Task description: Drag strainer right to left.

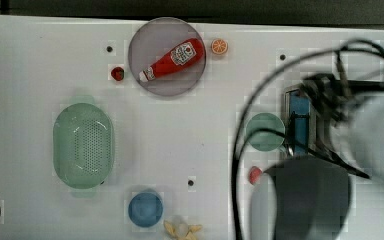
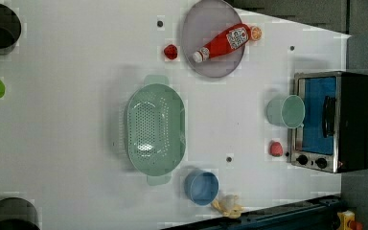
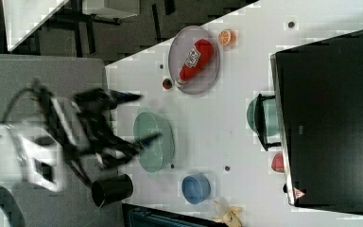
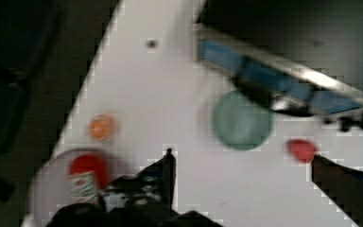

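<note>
The strainer [image 1: 83, 145] is a pale green oval colander with a perforated centre. It rests flat on the white table [image 1: 40, 65], in the top view's left half. Its oval also appears in the left view [image 2: 155, 129] and the right view [image 3: 155, 142]. My arm [image 1: 310, 200] hangs blurred over the top view's right side, well apart from the strainer. My gripper [image 4: 241, 158] is open, its dark fingers [image 4: 168, 165] spread wide with nothing between them, high above the table. In the right view the gripper [image 3: 149, 117] shows beside the strainer's end.
A grey plate [image 1: 145, 37] holds a ketchup bottle [image 1: 172, 60], with an orange slice [image 1: 219, 46] and a small red item [image 1: 117, 74] beside it. A blue bowl [image 1: 145, 208] and a banana [image 1: 182, 228] lie near the strainer. A green cup [image 1: 265, 131], a red item [image 1: 255, 175] and a toaster oven [image 2: 333, 120] stand on the top view's right.
</note>
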`<state>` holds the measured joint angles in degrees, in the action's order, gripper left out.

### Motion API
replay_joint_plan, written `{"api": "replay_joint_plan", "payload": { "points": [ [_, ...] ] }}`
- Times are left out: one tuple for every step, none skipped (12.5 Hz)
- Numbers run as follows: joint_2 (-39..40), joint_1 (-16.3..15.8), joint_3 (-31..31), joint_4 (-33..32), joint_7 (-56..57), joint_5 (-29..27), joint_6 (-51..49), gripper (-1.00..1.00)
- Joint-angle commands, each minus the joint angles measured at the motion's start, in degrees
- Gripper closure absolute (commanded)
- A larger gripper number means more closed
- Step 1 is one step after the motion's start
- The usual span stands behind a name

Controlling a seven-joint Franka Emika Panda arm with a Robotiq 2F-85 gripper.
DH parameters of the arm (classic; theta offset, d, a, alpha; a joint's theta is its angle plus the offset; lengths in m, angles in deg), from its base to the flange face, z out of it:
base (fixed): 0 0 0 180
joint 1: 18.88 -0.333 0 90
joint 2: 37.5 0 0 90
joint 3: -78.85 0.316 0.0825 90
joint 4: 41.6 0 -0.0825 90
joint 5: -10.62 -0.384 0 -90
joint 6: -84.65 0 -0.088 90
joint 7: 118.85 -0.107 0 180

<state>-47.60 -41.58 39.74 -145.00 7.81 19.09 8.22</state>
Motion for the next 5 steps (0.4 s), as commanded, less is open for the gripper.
{"api": "replay_joint_plan", "payload": {
  "points": [
    [3.83,-7.4,7.21,-2.5,7.02,-1.44,-1.34,-1.0],
    [3.83,-7.56,8.31,-2.55,7.02,-1.43,-1.65,-1.0],
    [3.86,-7.68,9.44,-2.65,7.02,-1.44,-1.65,-1.0],
    [3.87,-7.7,10.42,-2.7,7.02,-1.41,-1.64,-1.0],
    [3.91,-7.71,10.95,-2.7,7.02,-1.41,-1.54,-1.0]
  ]
}}
